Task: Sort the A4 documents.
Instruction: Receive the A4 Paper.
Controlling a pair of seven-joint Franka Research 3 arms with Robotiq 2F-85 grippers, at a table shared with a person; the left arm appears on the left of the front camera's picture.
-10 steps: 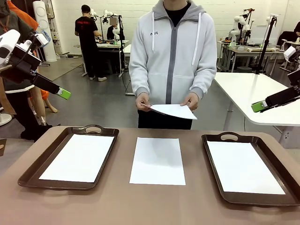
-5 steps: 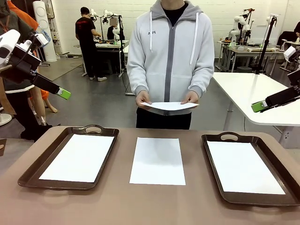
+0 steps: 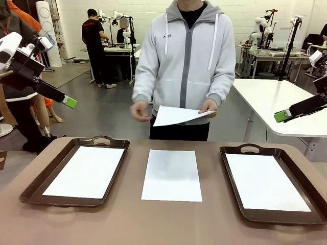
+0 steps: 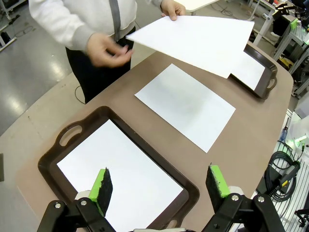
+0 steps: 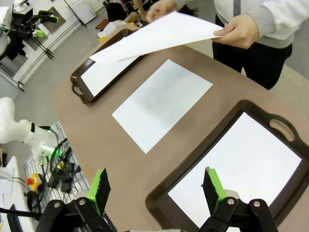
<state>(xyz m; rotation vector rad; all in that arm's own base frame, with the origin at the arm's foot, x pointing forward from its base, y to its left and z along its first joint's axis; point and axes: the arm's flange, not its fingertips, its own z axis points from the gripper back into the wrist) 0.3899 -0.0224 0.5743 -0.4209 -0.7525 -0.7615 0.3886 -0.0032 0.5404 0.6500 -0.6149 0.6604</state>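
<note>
- Each tray (image 3: pixel 33 186) holds a document; you have the middle document (image 3: pixel 171 174) and the person's document (image 3: pixel 176 115) left
- Your left gripper (image 4: pixel 159 181) and right gripper (image 5: pixel 157 186) gape wide, empty

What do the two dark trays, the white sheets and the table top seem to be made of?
Trays: probably moulded plastic, dark brown, semi-gloss, with soft highlights on the rounded rims and handles cut through. Sheets: thin matte white paper; the held sheet bends. Table top: matte brown, even, no grain. It may be laminate or a mat; I cannot tell.
</note>
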